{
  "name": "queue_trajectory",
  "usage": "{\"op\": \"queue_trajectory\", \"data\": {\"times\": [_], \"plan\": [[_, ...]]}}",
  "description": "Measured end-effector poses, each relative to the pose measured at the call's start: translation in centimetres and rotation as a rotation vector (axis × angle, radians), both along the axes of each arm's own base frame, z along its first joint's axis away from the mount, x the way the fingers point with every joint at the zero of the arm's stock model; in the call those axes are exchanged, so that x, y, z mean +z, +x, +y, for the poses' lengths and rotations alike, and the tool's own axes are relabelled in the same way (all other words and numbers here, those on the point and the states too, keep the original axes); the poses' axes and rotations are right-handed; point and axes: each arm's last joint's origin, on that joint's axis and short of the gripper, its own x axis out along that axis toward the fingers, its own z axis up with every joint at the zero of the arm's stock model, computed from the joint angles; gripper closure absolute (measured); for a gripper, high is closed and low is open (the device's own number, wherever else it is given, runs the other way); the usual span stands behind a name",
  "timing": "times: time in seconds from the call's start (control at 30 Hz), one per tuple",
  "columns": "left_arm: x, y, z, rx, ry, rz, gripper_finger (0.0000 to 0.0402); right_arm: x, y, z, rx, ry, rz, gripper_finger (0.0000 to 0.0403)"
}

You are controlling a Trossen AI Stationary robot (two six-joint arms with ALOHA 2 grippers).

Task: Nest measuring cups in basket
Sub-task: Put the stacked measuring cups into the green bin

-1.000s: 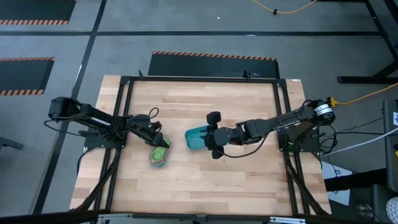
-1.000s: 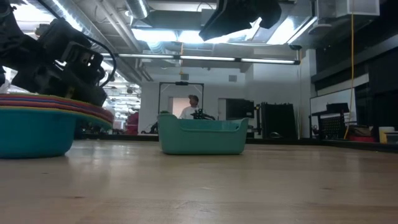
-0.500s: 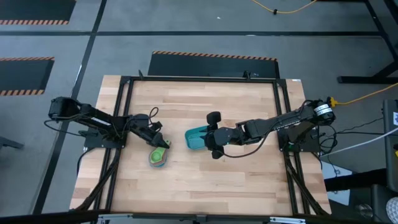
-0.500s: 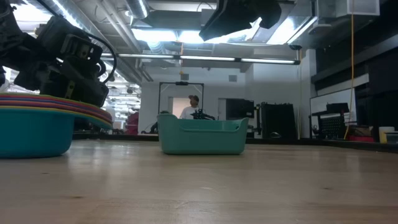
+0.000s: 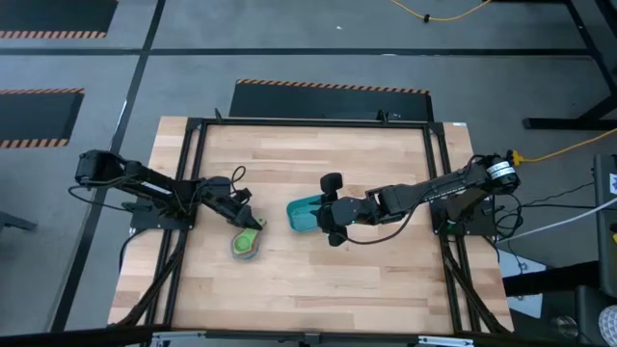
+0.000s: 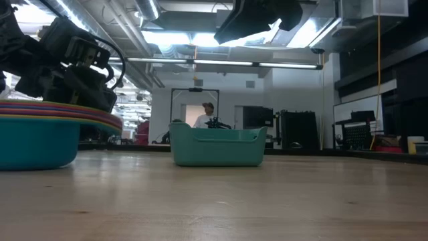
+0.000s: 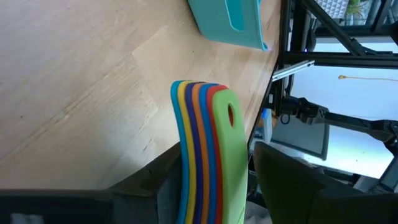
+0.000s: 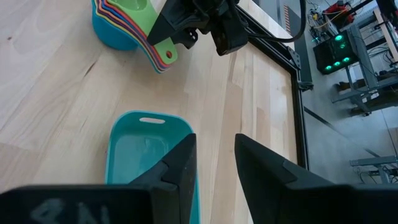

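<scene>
The measuring cups (image 5: 245, 243) are nested in one stack that stands on the wood table by the bottom of its outer blue cup (image 6: 33, 144), with the green cup on top. My left gripper (image 5: 249, 222) is at the stack's fanned handles and part open around them. The teal basket (image 5: 304, 214) stands empty on the table to the right of the stack. My right gripper (image 8: 214, 138) is open and empty. It hovers above the basket's right end, well clear of it in the low view (image 6: 257, 17). My left gripper (image 7: 217, 155) has the stacked handles (image 7: 205, 180) between its two fingers, one finger beside the green top handle and one beside the light blue bottom one. It slants down from the table's left, across the handles, whose free ends (image 7: 202, 93) stick out past the fingertips. The stack rests on the table.
Bare wood lies between the stack and the basket (image 6: 217, 147) and toward the near edge. A black metal frame (image 5: 439, 173) runs round the table. A person (image 6: 204, 115) stands far off in the room behind.
My left gripper has shifted slightly toward the table's right, at the handles. The stack of cups and the basket have stayed where they were.
</scene>
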Motion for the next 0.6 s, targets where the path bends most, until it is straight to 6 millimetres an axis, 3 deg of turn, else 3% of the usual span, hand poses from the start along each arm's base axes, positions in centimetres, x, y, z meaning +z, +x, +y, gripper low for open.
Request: {"op": "queue_trajectory", "data": {"times": [0.6], "plan": [[0.03,0.01,0.01,-0.005,0.019,-0.010,0.0285,-0.01,0.00,0.02,0.001,0.013,-0.001,0.0288]]}}
